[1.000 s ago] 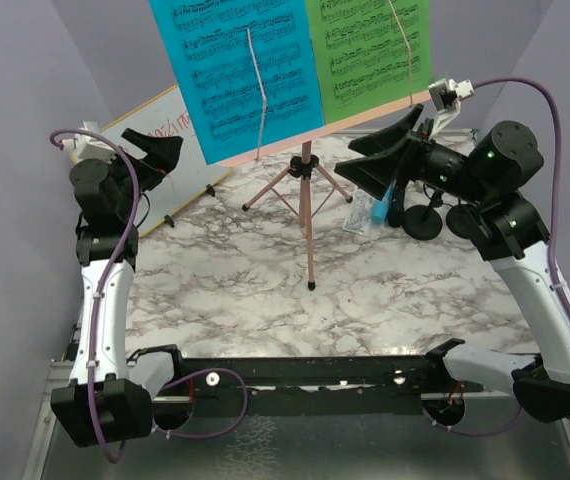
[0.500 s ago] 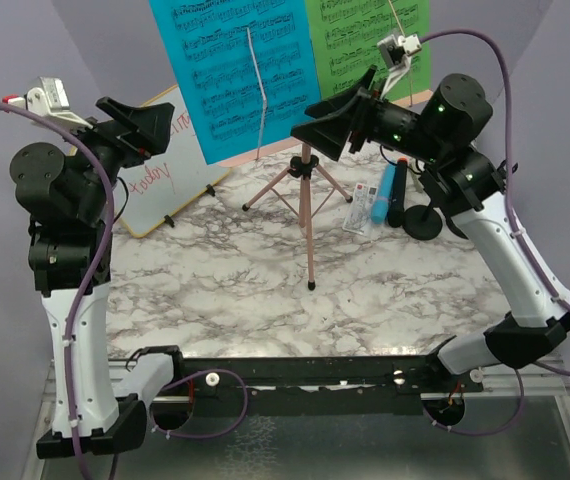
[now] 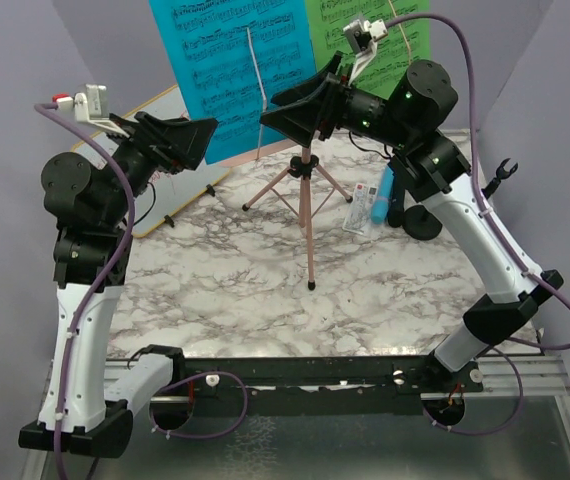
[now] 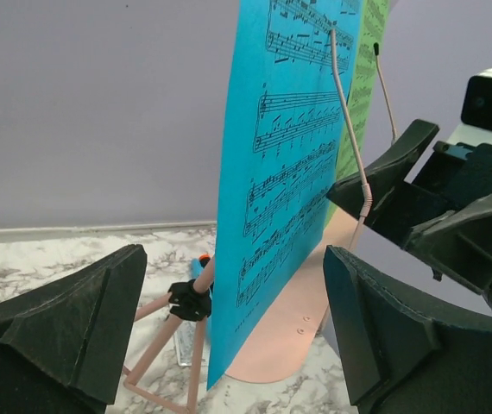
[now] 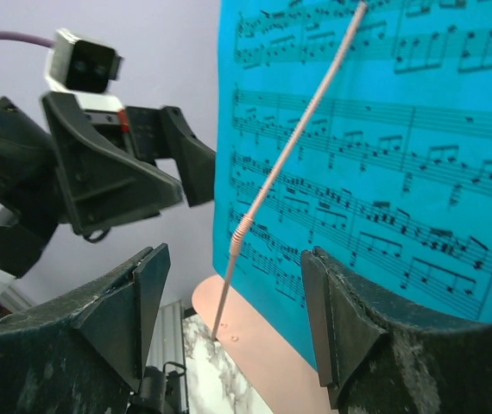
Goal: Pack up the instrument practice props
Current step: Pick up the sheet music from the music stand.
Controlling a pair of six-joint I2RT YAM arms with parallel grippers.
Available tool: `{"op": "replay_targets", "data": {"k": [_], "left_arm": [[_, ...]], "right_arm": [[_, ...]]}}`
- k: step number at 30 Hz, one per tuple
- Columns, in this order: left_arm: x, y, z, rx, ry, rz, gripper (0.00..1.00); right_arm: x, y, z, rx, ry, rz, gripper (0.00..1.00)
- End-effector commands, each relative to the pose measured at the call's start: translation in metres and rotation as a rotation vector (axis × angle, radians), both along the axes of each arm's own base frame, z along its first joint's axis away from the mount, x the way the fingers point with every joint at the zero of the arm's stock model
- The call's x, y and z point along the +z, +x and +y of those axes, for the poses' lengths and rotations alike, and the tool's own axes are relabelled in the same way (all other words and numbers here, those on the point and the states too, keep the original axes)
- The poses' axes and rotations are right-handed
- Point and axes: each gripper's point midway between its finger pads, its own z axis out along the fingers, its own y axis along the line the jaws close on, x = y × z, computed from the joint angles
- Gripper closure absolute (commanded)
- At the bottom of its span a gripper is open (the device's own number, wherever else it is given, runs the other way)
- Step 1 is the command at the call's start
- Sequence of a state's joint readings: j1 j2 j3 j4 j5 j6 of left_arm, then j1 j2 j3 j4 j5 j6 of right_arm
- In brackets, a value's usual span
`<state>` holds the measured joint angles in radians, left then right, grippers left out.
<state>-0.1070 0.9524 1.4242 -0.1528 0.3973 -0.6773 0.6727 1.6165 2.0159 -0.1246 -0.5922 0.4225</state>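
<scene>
Both arms have risen and swung inward over the past second. Left gripper (image 3: 203,140): near the left edge of the blue music sheet (image 3: 235,70), jaws spread wide, nothing held. Right gripper (image 3: 277,108): before that sheet's lower right part, jaws apart, nothing held; pink wire page clip (image 5: 289,164) seen beyond its fingers. Blue sheet and green music sheet (image 3: 327,30): upright on the pink tripod music holder (image 3: 308,220), standing on the marble table (image 3: 245,280). Blue microphone (image 3: 380,200) and black microphone (image 3: 397,205): side by side at right rear, beside a round-based mic holder (image 3: 425,222).
</scene>
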Motion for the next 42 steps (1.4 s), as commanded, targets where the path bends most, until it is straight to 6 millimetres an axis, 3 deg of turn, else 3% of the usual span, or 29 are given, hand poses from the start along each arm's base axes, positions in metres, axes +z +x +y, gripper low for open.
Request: {"op": "replay_targets", "data": {"k": [1, 14, 26, 35, 42], "left_arm": [[0.002, 0.004, -0.009, -0.036, 0.008, -0.020, 0.11], [0.007, 0.022, -0.019, -0.056, -0.011, -0.025, 0.14], [0.000, 0.039, -0.011, 0.009, -0.018, -0.005, 0.18], [-0.014, 0.038, 0.026, 0.228, 0.038, 0.021, 0.33], [-0.016, 0.026, 0.041, 0.305, 0.079, 0.024, 0.38]], "right_arm": [[0.022, -0.008, 0.006, 0.030, 0.059, -0.042, 0.31], [0.034, 0.005, 0.020, 0.021, 0.082, -0.051, 0.41], [0.032, 0.013, 0.017, -0.030, 0.083, -0.053, 0.75], [0.029, 0.014, 0.011, -0.069, 0.079, -0.063, 0.82], [0.029, 0.016, 0.008, -0.093, 0.077, -0.063, 0.83]]}}
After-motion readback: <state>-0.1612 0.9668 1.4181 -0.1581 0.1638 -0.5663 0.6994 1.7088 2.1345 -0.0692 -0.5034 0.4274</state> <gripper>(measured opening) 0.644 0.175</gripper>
